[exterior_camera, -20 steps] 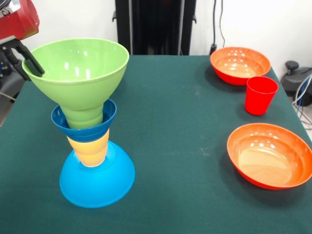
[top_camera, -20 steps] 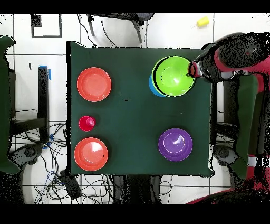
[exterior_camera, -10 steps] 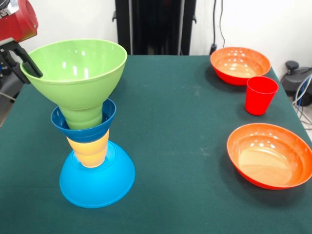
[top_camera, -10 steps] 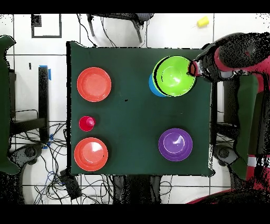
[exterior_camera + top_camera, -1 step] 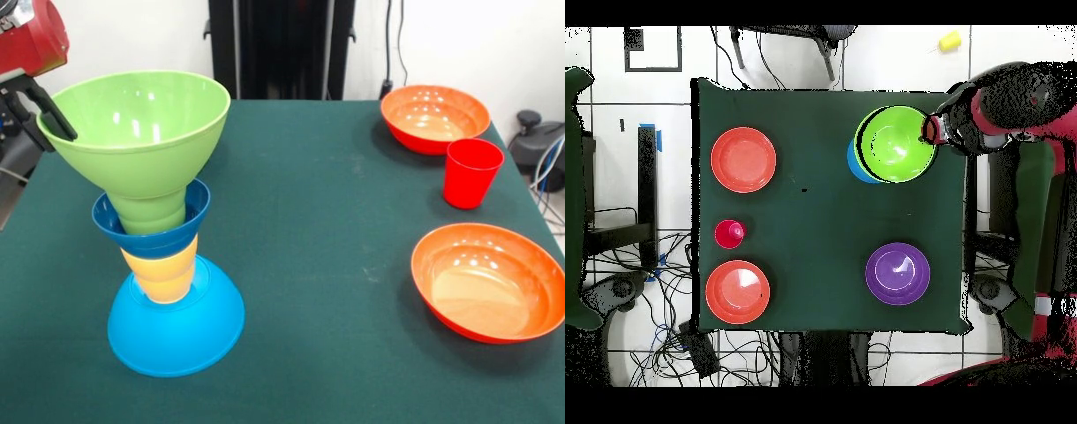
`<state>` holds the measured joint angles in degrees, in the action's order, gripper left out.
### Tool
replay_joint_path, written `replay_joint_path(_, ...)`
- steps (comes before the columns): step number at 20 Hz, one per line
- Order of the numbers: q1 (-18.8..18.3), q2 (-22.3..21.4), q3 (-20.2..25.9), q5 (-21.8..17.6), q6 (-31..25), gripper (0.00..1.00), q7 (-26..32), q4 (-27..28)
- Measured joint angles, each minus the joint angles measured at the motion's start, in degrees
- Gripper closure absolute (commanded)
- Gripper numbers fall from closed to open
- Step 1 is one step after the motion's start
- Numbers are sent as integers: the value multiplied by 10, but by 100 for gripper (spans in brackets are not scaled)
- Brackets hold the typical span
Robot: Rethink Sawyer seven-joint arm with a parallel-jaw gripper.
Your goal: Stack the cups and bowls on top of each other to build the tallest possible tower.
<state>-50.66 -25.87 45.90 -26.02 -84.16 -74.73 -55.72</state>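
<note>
Claw: at the rim of the green bowl, one black finger inside the rim and the other outside — pinched narrow on that rim.
Arm: red and black, reaching in from the table edge beside the tower.
Tower: directly below and beside the claw — light-blue bowl upside down at the base, yellow cup on it, small dark blue bowl above, green cup in that, green bowl on top, tilted.
Purple bowl: alone on the green cloth, well apart from the claw, on the tower's side of the table.
Orange bowls: far across the table from the claw.
Red cup: upright between the two orange bowls, just beside the farther one.
</note>
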Motion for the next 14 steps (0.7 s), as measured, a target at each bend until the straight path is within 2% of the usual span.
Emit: replay_joint_path(14, 7, 0, 0, 0, 0, 100, 0, 3)
